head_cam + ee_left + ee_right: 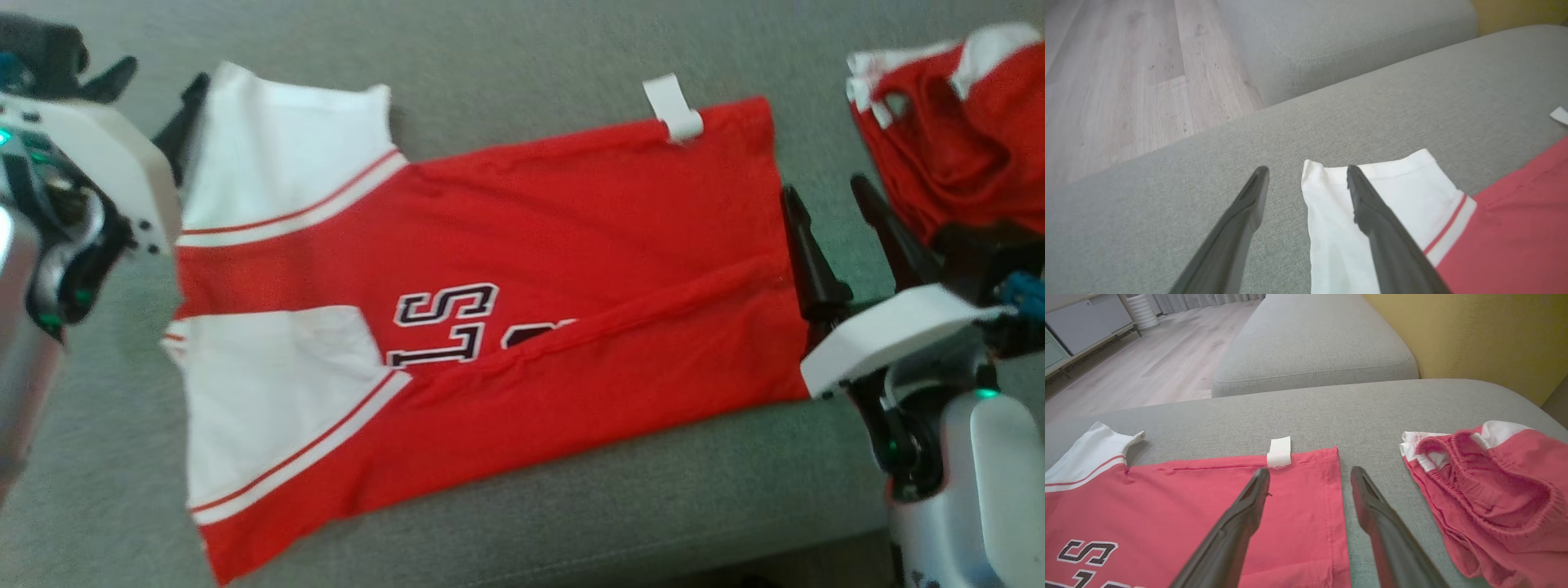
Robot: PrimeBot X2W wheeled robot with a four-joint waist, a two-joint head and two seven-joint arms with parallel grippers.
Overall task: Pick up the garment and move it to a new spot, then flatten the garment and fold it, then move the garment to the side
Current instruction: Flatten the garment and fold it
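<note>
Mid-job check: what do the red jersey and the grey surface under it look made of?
Red jersey: thin, matte knit fabric, perhaps polyester or cotton; it lies limp with soft creases and stitched hems. Grey surface: a sofa cushion in coarse woven upholstery, matte, with a speckled, heathered weave.
</note>
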